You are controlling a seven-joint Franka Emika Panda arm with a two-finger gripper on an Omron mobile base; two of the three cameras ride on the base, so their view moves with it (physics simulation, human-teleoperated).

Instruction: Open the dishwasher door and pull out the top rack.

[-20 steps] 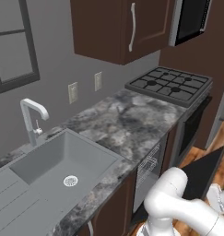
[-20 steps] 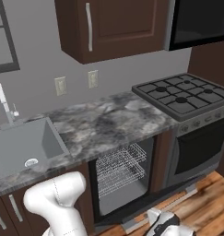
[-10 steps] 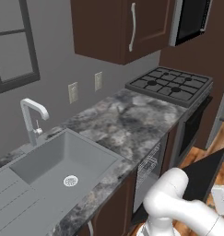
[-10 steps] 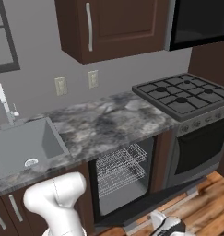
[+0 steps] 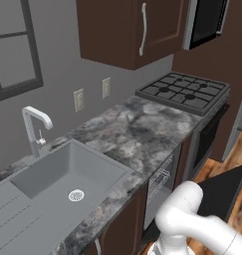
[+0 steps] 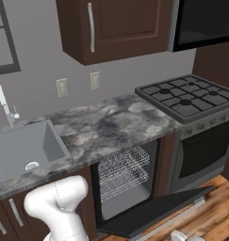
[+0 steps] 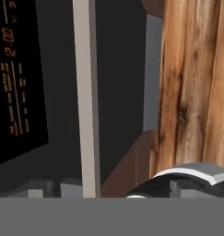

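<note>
Dishwasher door (image 6: 156, 212) dropped partway under the worktop (image 6: 111, 124), baring the top rack (image 6: 123, 165) inside the cavity, not yet pulled; pincer (image 6: 184, 235) low beside the handle (image 7: 85, 99), spread wide, gripping nothing.

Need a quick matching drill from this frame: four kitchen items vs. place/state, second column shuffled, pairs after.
1. dishwasher door
2. top rack
3. faucet
4. gas cooktop

A. behind the sink
B. inside the open cavity, not pulled out
C. folded down partway, partly open
D. over the oven, right end of the counter

Pairs: 1-C, 2-B, 3-A, 4-D
</note>
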